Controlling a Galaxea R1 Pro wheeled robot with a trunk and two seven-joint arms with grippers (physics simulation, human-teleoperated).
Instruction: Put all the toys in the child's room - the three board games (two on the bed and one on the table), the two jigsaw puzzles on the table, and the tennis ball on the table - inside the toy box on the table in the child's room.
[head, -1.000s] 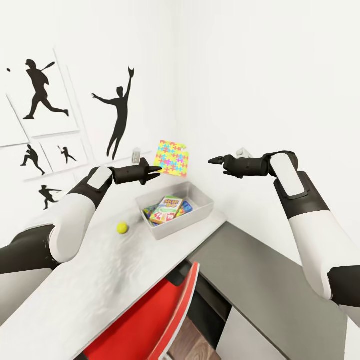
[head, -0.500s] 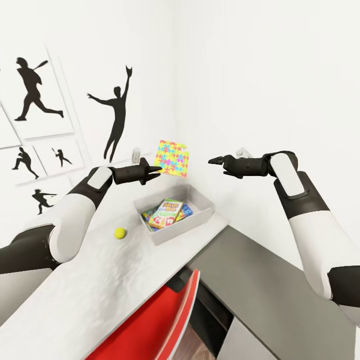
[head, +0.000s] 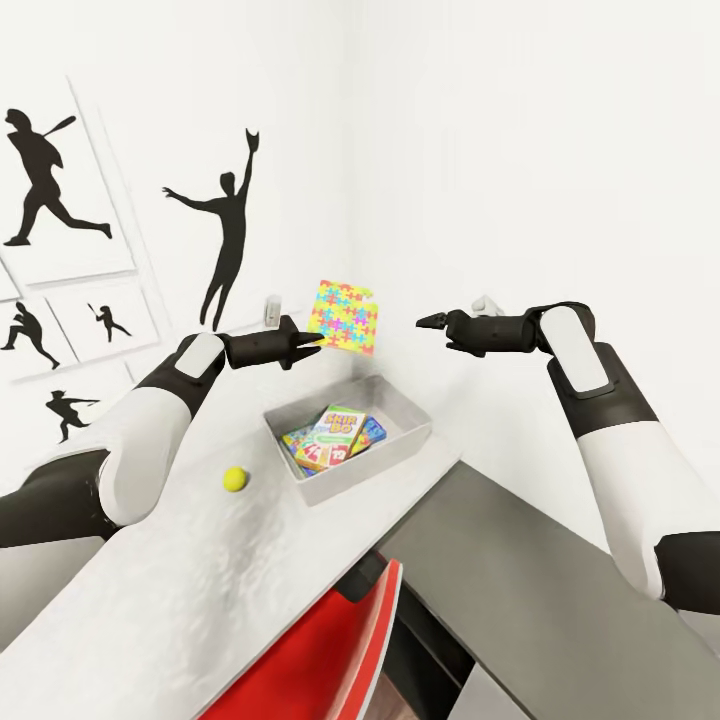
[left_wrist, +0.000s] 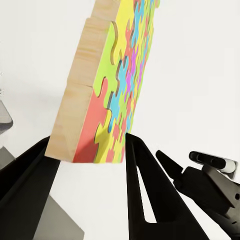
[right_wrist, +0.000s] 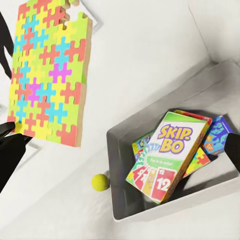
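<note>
My left gripper (head: 318, 342) is shut on the lower edge of a jigsaw puzzle (head: 345, 316), a thick wooden board of yellow, pink, blue and green pieces held upright in the air above the toy box (head: 345, 480). The wrist view shows the puzzle (left_wrist: 120, 75) clamped between both fingers. In the grey toy box lie the SKIP-BO board game (right_wrist: 170, 155), a blue game (right_wrist: 217, 135) and a colourful flat piece partly hidden beneath. The tennis ball (head: 235, 479) rests on the table (head: 200, 590) left of the box. My right gripper (head: 430, 322) hovers open to the puzzle's right, holding nothing.
A red chair (head: 330, 650) is tucked under the table's near edge. A lower dark grey cabinet top (head: 530, 590) runs along the right wall. White walls meet in the corner behind the box, with black sports silhouettes (head: 225, 240) on the left wall.
The whole picture has shifted, so table, box and ball sit lower and further left in it. Both grippers and the held puzzle keep their places in the picture.
</note>
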